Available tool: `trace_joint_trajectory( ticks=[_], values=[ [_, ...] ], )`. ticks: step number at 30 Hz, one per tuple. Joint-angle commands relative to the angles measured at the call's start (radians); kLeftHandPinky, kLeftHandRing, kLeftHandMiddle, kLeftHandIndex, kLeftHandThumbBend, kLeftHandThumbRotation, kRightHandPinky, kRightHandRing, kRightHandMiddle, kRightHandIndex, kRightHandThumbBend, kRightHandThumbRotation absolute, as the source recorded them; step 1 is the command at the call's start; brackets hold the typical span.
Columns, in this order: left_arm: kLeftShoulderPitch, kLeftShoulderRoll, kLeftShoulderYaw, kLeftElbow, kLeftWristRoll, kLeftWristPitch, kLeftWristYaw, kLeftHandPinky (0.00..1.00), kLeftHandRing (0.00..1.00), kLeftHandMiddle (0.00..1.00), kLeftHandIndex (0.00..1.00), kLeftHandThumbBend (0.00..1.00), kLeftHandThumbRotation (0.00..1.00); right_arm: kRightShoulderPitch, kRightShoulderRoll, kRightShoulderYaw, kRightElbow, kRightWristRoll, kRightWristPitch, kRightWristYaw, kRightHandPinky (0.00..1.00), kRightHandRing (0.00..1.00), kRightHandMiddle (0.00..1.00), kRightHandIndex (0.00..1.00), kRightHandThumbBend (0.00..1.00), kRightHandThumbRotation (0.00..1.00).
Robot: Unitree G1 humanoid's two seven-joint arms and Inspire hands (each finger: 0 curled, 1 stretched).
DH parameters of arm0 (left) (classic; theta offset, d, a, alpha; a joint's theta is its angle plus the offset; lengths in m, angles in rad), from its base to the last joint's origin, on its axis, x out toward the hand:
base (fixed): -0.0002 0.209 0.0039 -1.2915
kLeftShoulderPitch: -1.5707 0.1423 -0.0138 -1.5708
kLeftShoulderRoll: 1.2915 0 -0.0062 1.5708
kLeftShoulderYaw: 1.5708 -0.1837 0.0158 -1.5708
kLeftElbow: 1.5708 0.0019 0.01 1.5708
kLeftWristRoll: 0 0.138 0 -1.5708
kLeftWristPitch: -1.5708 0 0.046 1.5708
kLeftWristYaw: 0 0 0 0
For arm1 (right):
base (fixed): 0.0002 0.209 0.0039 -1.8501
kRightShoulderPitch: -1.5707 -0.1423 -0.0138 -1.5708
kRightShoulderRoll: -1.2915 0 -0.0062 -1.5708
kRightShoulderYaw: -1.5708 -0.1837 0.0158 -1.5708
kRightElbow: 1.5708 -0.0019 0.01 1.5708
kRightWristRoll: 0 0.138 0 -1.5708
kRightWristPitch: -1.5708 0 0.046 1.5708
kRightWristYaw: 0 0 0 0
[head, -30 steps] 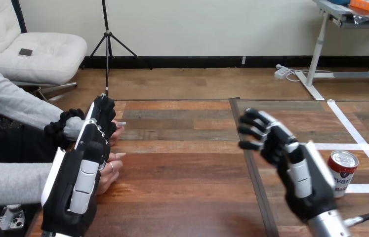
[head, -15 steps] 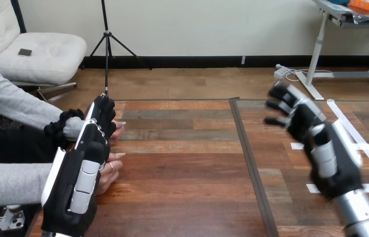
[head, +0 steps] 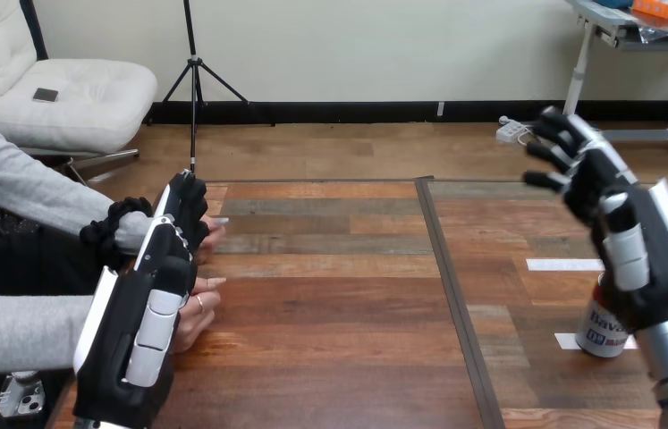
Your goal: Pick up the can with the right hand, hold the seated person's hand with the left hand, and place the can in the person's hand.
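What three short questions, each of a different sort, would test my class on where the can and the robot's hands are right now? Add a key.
1. True or false: the right hand is holding the can.
2. Where is the left hand?
A) on the can
B) in the air above the person's hands at the view's left
C) flat on the middle of the table
3. Fill in: the can stands ___ on the table at the view's lower right.

Key: 1 false, the right hand hangs open above the can, holding nothing; 2 B; 3 upright.
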Motion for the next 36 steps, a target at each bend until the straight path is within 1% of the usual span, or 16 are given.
trace_joint_trajectory(
  ticks=[1,5,8,11,14,17,20,23,24,26,29,32,35,36],
  values=[
    [-0.049,0.001,0.011,-0.012,0.013,-0.027,0.007,1.00,1.00,1.00,1.00,0.78,0.95,-0.073,-0.028,-0.022,-0.006,0.008,-0.021,-0.008,0.80,0.89,0.91,0.91,1.00,0.99],
    [-0.052,0.001,0.012,-0.007,0.015,-0.032,0.008,1.00,1.00,1.00,1.00,0.79,0.94,-0.077,-0.035,-0.034,-0.002,0.012,-0.014,-0.010,0.80,0.89,0.91,0.91,1.00,0.99],
    [-0.054,0.004,0.011,-0.004,0.015,-0.034,0.007,1.00,1.00,1.00,1.00,0.79,0.94,-0.081,-0.045,-0.042,0.008,0.008,-0.020,-0.010,0.80,0.89,0.91,0.91,1.00,0.99],
    [-0.059,0.006,0.012,0.004,0.020,-0.044,0.005,1.00,1.00,1.00,1.00,0.79,0.94,-0.089,-0.055,-0.050,0.027,-0.004,-0.042,-0.020,0.79,0.88,0.90,0.91,1.00,0.99],
    [-0.059,0.006,0.012,0.000,0.024,-0.040,0.009,1.00,1.00,1.00,1.00,0.79,0.93,-0.094,-0.065,-0.058,0.047,-0.018,-0.054,-0.034,0.78,0.88,0.90,0.90,1.00,1.00],
    [-0.056,0.008,0.011,-0.010,0.029,-0.032,0.014,1.00,1.00,1.00,1.00,0.79,0.93,-0.104,-0.073,-0.064,0.076,-0.016,-0.066,-0.032,0.77,0.88,0.90,0.90,1.00,1.00],
    [-0.056,0.007,0.010,-0.010,0.029,-0.032,0.015,1.00,1.00,1.00,1.00,0.79,0.93,-0.111,-0.081,-0.070,0.103,-0.013,-0.067,-0.031,0.77,0.89,0.90,0.91,1.00,1.00],
    [-0.058,0.005,0.011,-0.007,0.035,-0.037,0.018,1.00,1.00,1.00,1.00,0.79,0.92,-0.116,-0.090,-0.078,0.135,-0.035,-0.079,-0.054,0.77,0.88,0.90,0.91,1.00,1.00],
    [-0.060,0.004,0.010,-0.006,0.032,-0.038,0.017,1.00,1.00,1.00,1.00,0.78,0.92,-0.118,-0.093,-0.081,0.145,-0.038,-0.074,-0.061,0.77,0.88,0.90,0.91,1.00,1.00],
    [-0.061,0.003,0.010,-0.004,0.029,-0.039,0.015,1.00,1.00,1.00,1.00,0.77,0.92,-0.121,-0.097,-0.083,0.156,-0.038,-0.069,-0.067,0.78,0.88,0.90,0.90,1.00,0.99],
    [-0.059,0.004,0.010,-0.009,0.030,-0.031,0.017,1.00,1.00,1.00,1.00,0.76,0.92,-0.129,-0.106,-0.087,0.183,-0.038,-0.079,-0.064,0.78,0.88,0.90,0.90,0.98,0.97],
    [-0.064,0.004,0.012,0.002,0.030,-0.041,0.015,1.00,1.00,1.00,1.00,0.76,0.92,-0.136,-0.119,-0.091,0.216,-0.054,-0.080,-0.082,0.80,0.88,0.90,0.90,0.99,0.96],
    [-0.062,0.006,0.011,-0.006,0.034,-0.033,0.017,1.00,1.00,1.00,1.00,0.77,0.92,-0.145,-0.131,-0.093,0.250,-0.060,-0.093,-0.089,0.81,0.89,0.90,0.90,1.00,0.94],
    [-0.061,0.007,0.011,-0.009,0.037,-0.031,0.019,1.00,1.00,1.00,1.00,0.77,0.92,-0.147,-0.136,-0.094,0.262,-0.069,-0.096,-0.100,0.81,0.89,0.90,0.90,1.00,0.93]
  ],
)
